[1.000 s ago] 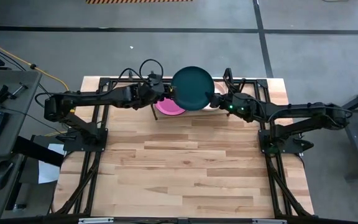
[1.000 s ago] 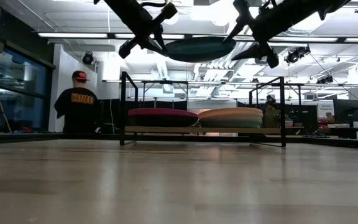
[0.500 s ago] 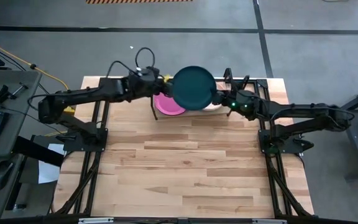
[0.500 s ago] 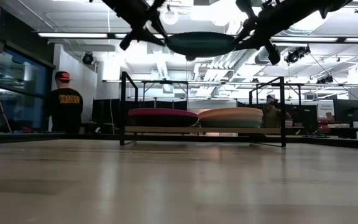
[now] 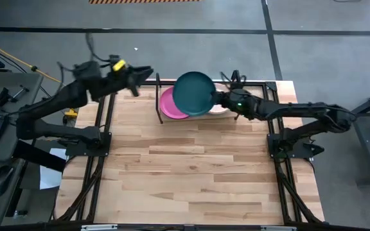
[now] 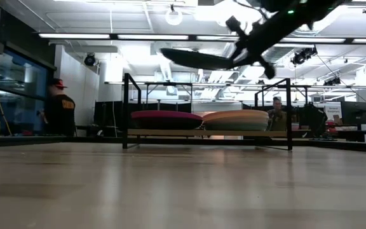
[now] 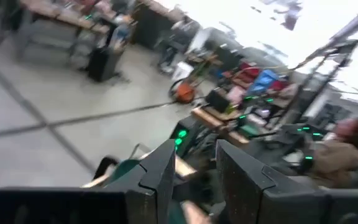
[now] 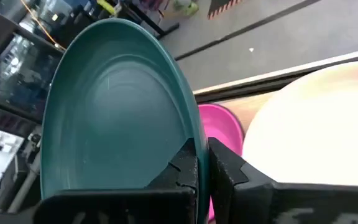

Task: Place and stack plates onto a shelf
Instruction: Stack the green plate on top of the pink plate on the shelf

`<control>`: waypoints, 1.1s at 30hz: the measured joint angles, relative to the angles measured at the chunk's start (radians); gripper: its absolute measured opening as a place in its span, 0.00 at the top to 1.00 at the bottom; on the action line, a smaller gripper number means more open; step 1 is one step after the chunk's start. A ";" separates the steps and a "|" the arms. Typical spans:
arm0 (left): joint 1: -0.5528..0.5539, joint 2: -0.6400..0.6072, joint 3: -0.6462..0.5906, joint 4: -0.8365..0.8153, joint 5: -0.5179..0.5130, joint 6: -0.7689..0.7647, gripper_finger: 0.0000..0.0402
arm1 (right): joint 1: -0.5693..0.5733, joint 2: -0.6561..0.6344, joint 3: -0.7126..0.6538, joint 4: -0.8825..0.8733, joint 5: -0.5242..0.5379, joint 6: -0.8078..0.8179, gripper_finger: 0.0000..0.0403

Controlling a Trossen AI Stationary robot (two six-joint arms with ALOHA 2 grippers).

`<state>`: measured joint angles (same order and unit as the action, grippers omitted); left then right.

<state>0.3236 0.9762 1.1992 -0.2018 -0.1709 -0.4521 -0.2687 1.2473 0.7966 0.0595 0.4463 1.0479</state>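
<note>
My right gripper is shut on a dark teal plate and holds it high above the shelf, a light-wood board in a black wire frame at the table's far edge. On the shelf a magenta plate lies at the left and a pale pink plate at the right; both look like the tops of low stacks. My left gripper is open and empty, high over the left part of the table's far edge. My right gripper pinches the teal plate's rim on its right side between its two fingers, one finger over the rim and one under it. The fingers come nearly level from the table's right. The plate is lifted clear above the shelf and tilted.
The shelf's black posts stand up at its ends. The wide butcher-block tabletop stretches toward the near edge. A person stands in the room behind the table; desks and screens stand farther back.
My left gripper has let go of the teal plate's left rim and swung away up and toward the table's far left corner. The plate now hangs from my right gripper alone; it has shifted a little toward the left and has tipped out of level.
</note>
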 joint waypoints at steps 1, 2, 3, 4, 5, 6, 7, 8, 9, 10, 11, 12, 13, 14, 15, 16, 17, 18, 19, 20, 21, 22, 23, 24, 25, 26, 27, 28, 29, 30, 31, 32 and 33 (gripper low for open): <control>-0.010 -0.020 0.000 0.001 0.002 0.010 0.74 | -0.001 0.036 0.026 0.001 -0.002 0.001 1.00; -0.021 -0.037 0.000 0.000 0.002 0.016 0.74 | -0.005 0.073 0.055 0.000 -0.003 0.002 1.00; -0.030 -0.051 0.000 -0.001 0.002 0.017 0.74 | -0.011 0.107 0.085 -0.015 -0.006 0.004 1.00; -0.037 -0.061 0.000 -0.001 -0.001 0.018 0.74 | -0.019 0.142 0.116 -0.035 -0.006 0.008 1.00; -0.044 -0.069 0.000 -0.001 -0.004 0.018 0.74 | -0.030 0.179 0.147 -0.055 -0.009 0.009 1.00; -0.050 -0.075 0.000 -0.003 -0.005 0.019 0.74 | -0.040 0.211 0.177 -0.090 -0.013 0.008 1.00; -0.054 -0.078 0.000 -0.003 -0.006 0.019 0.74 | -0.049 0.241 0.206 -0.130 -0.013 0.005 1.00; -0.059 -0.079 0.000 -0.003 -0.006 0.020 0.74 | -0.059 0.273 0.234 -0.162 -0.015 0.002 1.00; -0.061 -0.079 0.000 -0.005 -0.006 0.029 0.74 | -0.069 0.301 0.259 -0.187 -0.020 0.001 1.00; -0.064 -0.079 0.000 -0.007 -0.006 0.041 0.74 | -0.077 0.327 0.279 -0.205 -0.029 -0.001 1.00; -0.065 -0.079 0.000 -0.007 -0.007 0.049 0.74 | -0.085 0.351 0.296 -0.213 -0.043 -0.001 1.00; -0.066 -0.079 0.000 -0.007 -0.007 0.052 0.74 | -0.091 0.375 0.314 -0.211 -0.065 -0.001 1.00; -0.066 -0.079 0.000 -0.007 -0.007 0.052 0.74 | -0.096 0.398 0.330 -0.204 -0.094 -0.001 1.00; -0.066 -0.079 0.000 -0.006 -0.007 0.052 0.74 | -0.100 0.418 0.344 -0.202 -0.119 -0.001 1.00; -0.066 -0.078 0.000 -0.006 -0.007 0.052 0.74 | -0.101 0.437 0.357 -0.203 -0.136 -0.001 1.00; -0.066 -0.077 0.000 -0.007 -0.007 0.052 0.74 | -0.100 0.454 0.367 -0.202 -0.148 0.000 1.00; -0.065 -0.077 0.000 -0.007 -0.007 0.053 0.74 | -0.099 0.470 0.373 -0.203 -0.158 -0.001 1.00; -0.065 -0.076 0.000 -0.007 -0.007 0.053 0.74 | -0.097 0.483 0.378 -0.207 -0.165 0.002 1.00; -0.065 -0.077 0.000 -0.007 -0.007 0.054 0.74 | -0.097 0.493 0.381 -0.207 -0.170 0.008 1.00; -0.065 -0.078 0.000 -0.007 -0.007 0.054 0.74 | -0.097 0.498 0.381 -0.206 -0.171 0.017 1.00; -0.065 -0.078 0.000 -0.007 -0.007 0.054 0.74 | -0.097 0.502 0.381 -0.209 -0.172 0.024 1.00; -0.065 -0.079 0.000 -0.007 -0.007 0.055 0.74 | -0.098 0.505 0.381 -0.209 -0.171 0.025 1.00; -0.065 -0.080 0.000 -0.007 -0.007 0.055 0.74 | -0.098 0.507 0.381 -0.209 -0.179 0.026 1.00; -0.065 -0.081 0.000 -0.006 -0.007 0.055 0.74 | -0.099 0.507 0.381 -0.212 -0.188 0.026 1.00; -0.065 -0.081 0.000 -0.006 -0.007 0.056 0.74 | -0.101 0.507 0.381 -0.214 -0.191 0.025 1.00; -0.065 -0.081 0.000 -0.006 -0.007 0.056 0.74 | -0.104 0.507 0.381 -0.213 -0.195 0.026 1.00; -0.065 -0.081 0.000 -0.006 -0.007 0.057 0.74 | -0.105 0.507 0.382 -0.212 -0.200 0.025 0.99; -0.065 -0.081 0.000 -0.006 -0.007 0.057 0.74 | -0.106 0.507 0.382 -0.212 -0.208 0.024 0.98; -0.065 -0.081 0.000 -0.006 -0.007 0.063 0.74 | -0.108 0.507 0.382 -0.212 -0.217 0.017 0.96; -0.065 -0.081 0.000 -0.006 -0.007 0.069 0.74 | -0.110 0.507 0.382 -0.213 -0.222 0.011 0.94; -0.065 -0.081 0.000 -0.006 -0.007 0.072 0.74 | -0.111 0.507 0.382 -0.213 -0.231 0.004 0.91; -0.065 -0.081 0.000 -0.006 -0.007 0.073 0.74 | -0.111 0.507 0.382 -0.213 -0.241 0.002 0.88; -0.065 -0.081 0.000 -0.006 -0.007 0.072 0.74 | -0.111 0.507 0.382 -0.217 -0.242 0.001 0.85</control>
<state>0.2581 0.8955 1.1992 -0.2081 -0.1776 -0.3801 -0.3801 1.7546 1.1782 -0.1573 0.2047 1.0487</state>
